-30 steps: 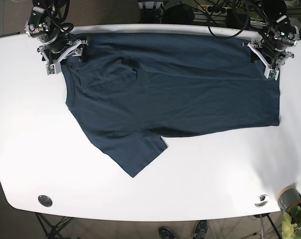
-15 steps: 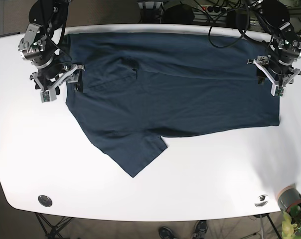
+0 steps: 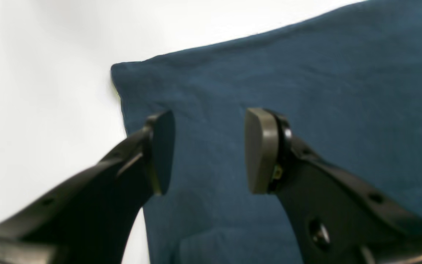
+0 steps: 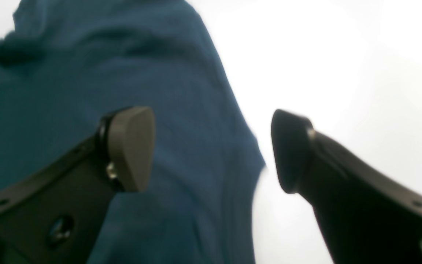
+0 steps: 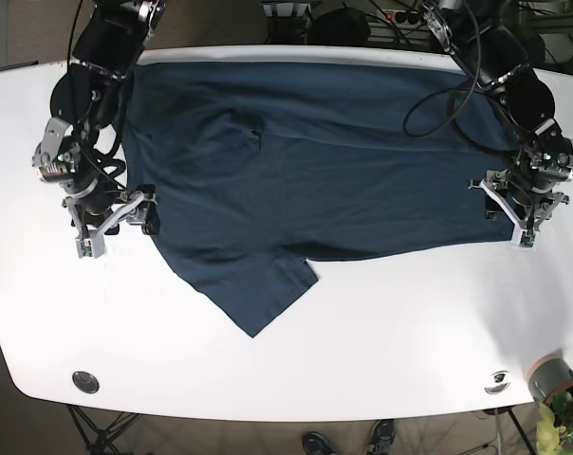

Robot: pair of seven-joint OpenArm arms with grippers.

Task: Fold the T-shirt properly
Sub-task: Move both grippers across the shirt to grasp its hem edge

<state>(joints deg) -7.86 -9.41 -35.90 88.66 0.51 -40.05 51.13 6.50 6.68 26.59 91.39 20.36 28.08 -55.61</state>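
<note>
The base view looks straight down on the whole table [image 5: 362, 360]; both wrist views sit close (blurred), sharing the T-shirt's [image 5: 343, 171] edges

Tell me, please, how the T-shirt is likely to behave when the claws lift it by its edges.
The T-shirt lies flat with soft wrinkles, so it will probably sag and drape rather than hold shape. Its thin cloth looks light. Both the left claw and right claw are open, so a shallow pinch might slip.

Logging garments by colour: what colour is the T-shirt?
Plain dark navy blue T-shirt, no print visible; clearest in the base view.
</note>
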